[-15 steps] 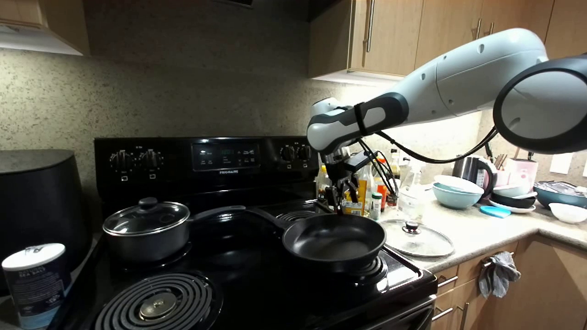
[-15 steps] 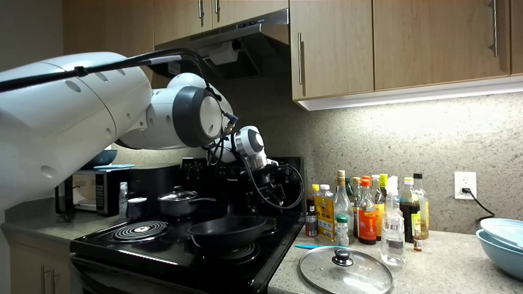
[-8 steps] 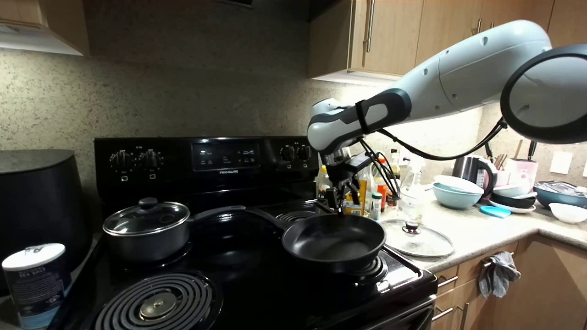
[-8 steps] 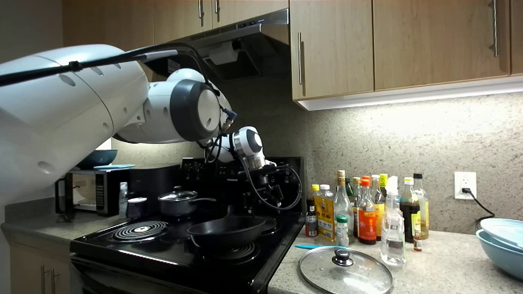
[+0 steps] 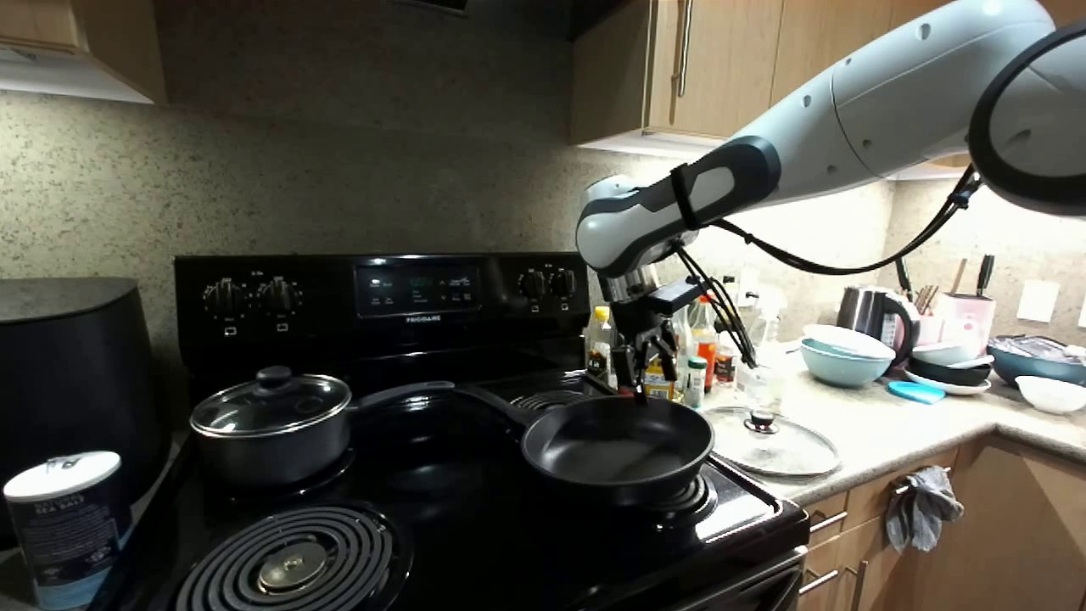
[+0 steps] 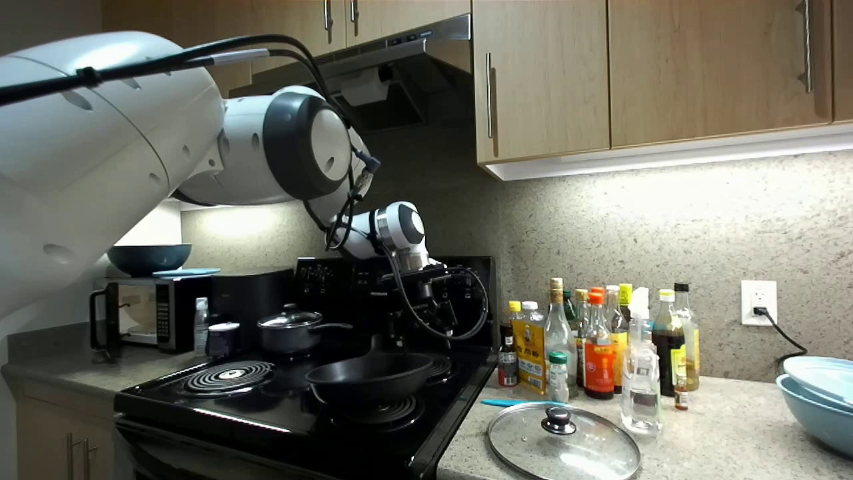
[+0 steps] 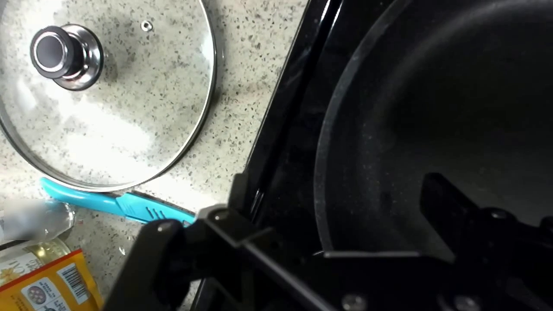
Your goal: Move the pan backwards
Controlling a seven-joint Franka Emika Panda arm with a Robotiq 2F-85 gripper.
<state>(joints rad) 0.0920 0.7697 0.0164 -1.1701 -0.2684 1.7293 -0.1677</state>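
Note:
The pan (image 5: 619,445) is wide, shallow and black. It sits over the front right burner in both exterior views (image 6: 370,379), with its long handle (image 5: 492,403) pointing toward the back left in an exterior view. My gripper (image 5: 655,387) points down at the pan's far rim. In the wrist view the gripper (image 7: 335,185) is open, its two fingers well apart. The pan's rim (image 7: 322,164) shows between them: one finger appears over the pan's inside, the other outside over the stove edge. I cannot tell whether a finger touches the pan.
A lidded pot (image 5: 271,450) stands on the back left burner. A glass lid (image 6: 563,443) lies on the counter beside the stove, with a turquoise knife (image 7: 103,203) along it. Several bottles (image 6: 598,360) stand behind. The stove's control panel (image 5: 416,288) rises at the back.
The arm's upper links have risen. The gripper has shifted slightly, to the right in an exterior view and to the left in an exterior view. The pan has not visibly moved.

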